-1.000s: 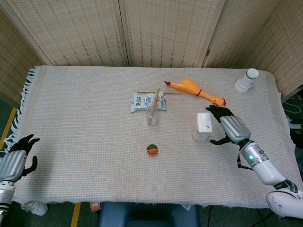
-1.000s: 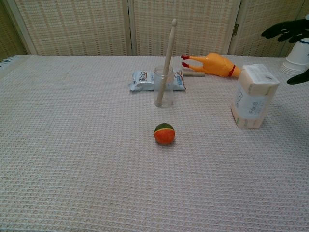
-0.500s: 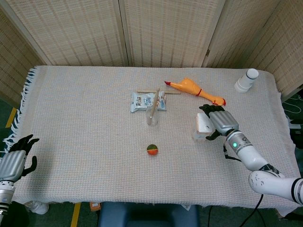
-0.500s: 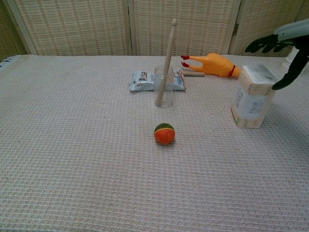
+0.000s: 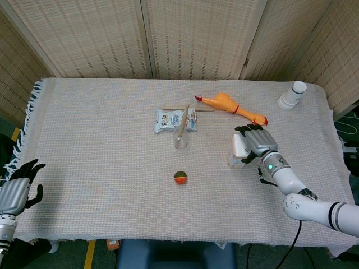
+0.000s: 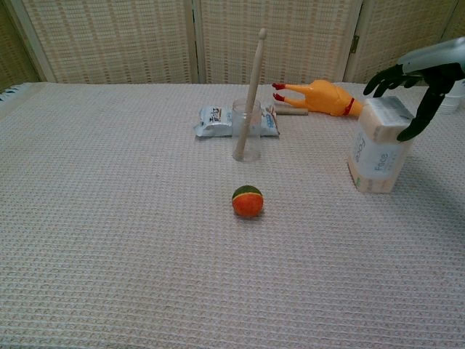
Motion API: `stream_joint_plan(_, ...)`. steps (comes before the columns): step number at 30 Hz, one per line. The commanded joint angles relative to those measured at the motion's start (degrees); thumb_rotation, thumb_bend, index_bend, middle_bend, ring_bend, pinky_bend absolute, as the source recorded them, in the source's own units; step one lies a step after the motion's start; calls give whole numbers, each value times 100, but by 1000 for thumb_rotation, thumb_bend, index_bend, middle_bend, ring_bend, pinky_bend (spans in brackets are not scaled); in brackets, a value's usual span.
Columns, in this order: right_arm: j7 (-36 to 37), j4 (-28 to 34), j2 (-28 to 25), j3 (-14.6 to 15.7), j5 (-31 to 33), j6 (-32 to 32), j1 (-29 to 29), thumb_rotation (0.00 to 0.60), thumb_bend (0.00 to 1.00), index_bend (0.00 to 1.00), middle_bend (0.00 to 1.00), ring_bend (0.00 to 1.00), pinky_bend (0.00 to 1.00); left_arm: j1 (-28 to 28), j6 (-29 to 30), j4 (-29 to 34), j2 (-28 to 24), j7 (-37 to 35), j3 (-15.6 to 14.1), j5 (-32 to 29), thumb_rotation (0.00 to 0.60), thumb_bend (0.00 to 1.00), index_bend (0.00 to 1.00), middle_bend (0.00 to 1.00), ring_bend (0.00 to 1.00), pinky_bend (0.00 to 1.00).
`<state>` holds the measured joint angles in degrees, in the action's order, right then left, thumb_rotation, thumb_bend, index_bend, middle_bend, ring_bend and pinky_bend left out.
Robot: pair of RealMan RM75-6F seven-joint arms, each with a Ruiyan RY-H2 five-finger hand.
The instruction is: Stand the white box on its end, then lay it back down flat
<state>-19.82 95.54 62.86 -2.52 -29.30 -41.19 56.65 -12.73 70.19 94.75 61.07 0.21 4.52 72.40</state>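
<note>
The white box (image 5: 237,151) (image 6: 376,149) stands on its end at the right of the table, tilted slightly. My right hand (image 5: 258,143) (image 6: 418,73) arches over its top, fingers spread above the far edge and the thumb down along the right side. Whether it touches the box I cannot tell; it does not grip it. My left hand (image 5: 17,190) hangs off the table's near left corner with fingers apart and nothing in it; only the head view shows it.
A glass with a wooden stick (image 5: 179,137) (image 6: 247,138) stands mid-table, with a snack packet (image 5: 171,120) (image 6: 218,120) behind it. A rubber chicken (image 5: 227,105) (image 6: 323,97) lies beyond the box. An orange-green ball (image 5: 180,177) (image 6: 248,201) sits in front. White stacked cups (image 5: 292,95) stand far right.
My right hand has moved left from beside the box to over its top, and its fingers now curve around the top. The box and the left hand stayed put.
</note>
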Motion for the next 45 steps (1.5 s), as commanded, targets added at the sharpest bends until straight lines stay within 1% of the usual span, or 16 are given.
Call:
stream_joint_plan(1,-39,-34,46,22,80,-20,44,600,114,143,127,0,0,1,-1,-5,-2,-9,1,0,600,616,145,0,0,111)
stream_joint_plan(5,-100,-47,79,48,160,-72,86,600,114,149,150,0,0,2,-3,-20,3,-32,9,-9,600,615,145,0,0,111)
stream_joint_plan(10,-180,-30,104,69,213,-171,120,600,114,215,197,4,0,-1,-9,-37,17,-47,6,7,600,615,145,0,0,111)
stream_joint_plan(17,-267,-46,174,66,236,-391,109,600,122,321,301,79,0,0,-9,-46,24,-48,10,-5,600,615,145,0,0,111)
stream_joint_plan(21,-205,-97,276,-14,18,-679,-2,600,159,377,361,135,0,-3,-14,-41,28,-38,4,5,600,615,145,0,0,111)
stream_joint_plan(24,204,-144,351,-189,-463,-891,-251,600,185,412,384,167,0,-3,-16,-35,29,-44,0,16,600,616,145,0,0,111)
stream_joint_plan(27,1567,-187,381,-600,-1382,-978,-791,600,187,415,385,172,0,0,-9,-32,25,-52,4,17,600,616,145,0,0,111)
stream_joint_plan(29,2849,-385,486,-860,-2210,-1120,-1249,600,197,416,385,173,0,2,-4,-32,28,-56,2,24,600,615,145,0,0,111)
stream_joint_plan(31,4174,-807,708,-986,-3027,-1322,-1650,600,209,416,385,173,0,0,-9,-26,29,-49,-4,34,600,615,145,0,0,111)
stream_joint_plan(33,5038,-1340,978,-967,-3588,-1512,-1875,600,213,415,386,173,0,-7,-20,-20,32,-43,-7,38,600,616,145,0,0,111)
stream_joint_plan(34,5492,-1739,1191,-921,-3887,-1617,-1968,600,213,415,386,173,0,-11,-26,-17,37,-43,-7,38,600,616,145,0,0,111)
stream_joint_plan(37,6576,-2679,1757,-829,-4382,-1747,-2086,600,227,400,386,173,0,-17,-33,-19,45,-28,-14,49,600,615,145,0,0,111)
stream_joint_plan(39,7356,-3195,2008,-677,-4766,-1695,-2094,600,237,391,386,172,0,-18,-46,-27,49,-36,-16,41,600,616,145,0,0,111)
stream_joint_plan(42,8029,-3988,2460,-562,-5121,-1765,-2051,600,249,389,386,173,0,-27,-84,-61,53,-54,-11,3,600,616,145,0,0,111)
stream_joint_plan(43,8141,-4209,2598,-535,-5188,-1776,-2033,600,256,389,386,173,0,-29,-90,-68,52,-59,-7,-5,600,616,145,0,0,111)
stream_joint_plan(45,8238,-4398,2714,-513,-5243,-1787,-2016,600,261,389,386,172,0,-31,-93,-72,52,-63,-5,-9,600,616,145,0,0,111)
